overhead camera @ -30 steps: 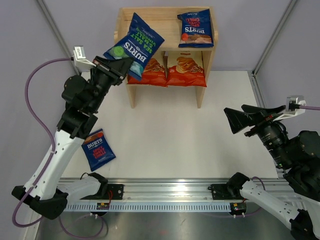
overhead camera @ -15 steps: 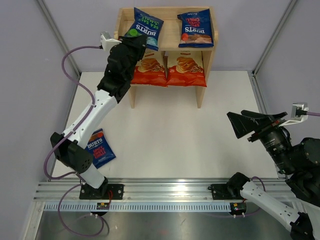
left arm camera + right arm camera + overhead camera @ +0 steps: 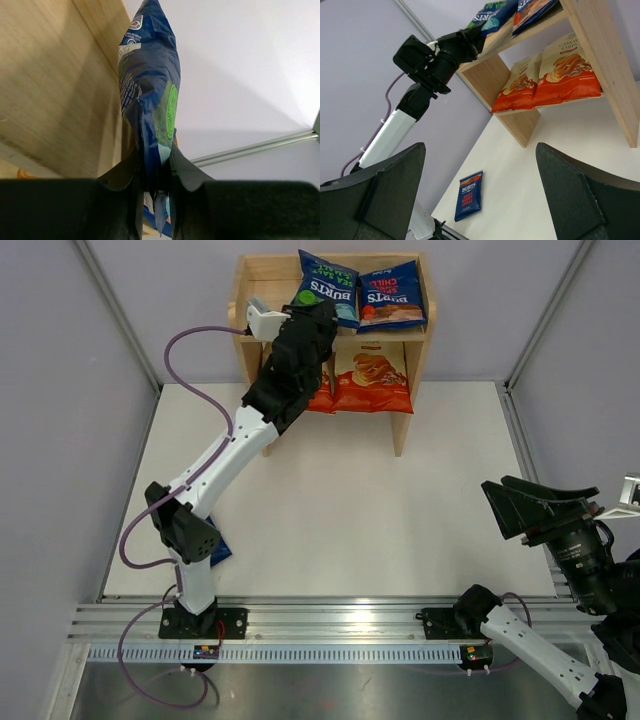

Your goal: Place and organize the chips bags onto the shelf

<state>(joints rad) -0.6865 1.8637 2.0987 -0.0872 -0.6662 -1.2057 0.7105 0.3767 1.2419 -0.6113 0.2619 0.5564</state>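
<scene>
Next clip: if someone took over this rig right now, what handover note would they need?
Left end effector: shut on the teal Burts bag, held at the top tier of the shelf beside the red Burts bag; not released.
Right end effector: open, empty, over the table's near right.
Done: two Cassava Chips bags on the lower tier, the red Burts bag on top.
Left: release the teal bag, then shelve the last Burts bag, lying near-left on the table.
</scene>
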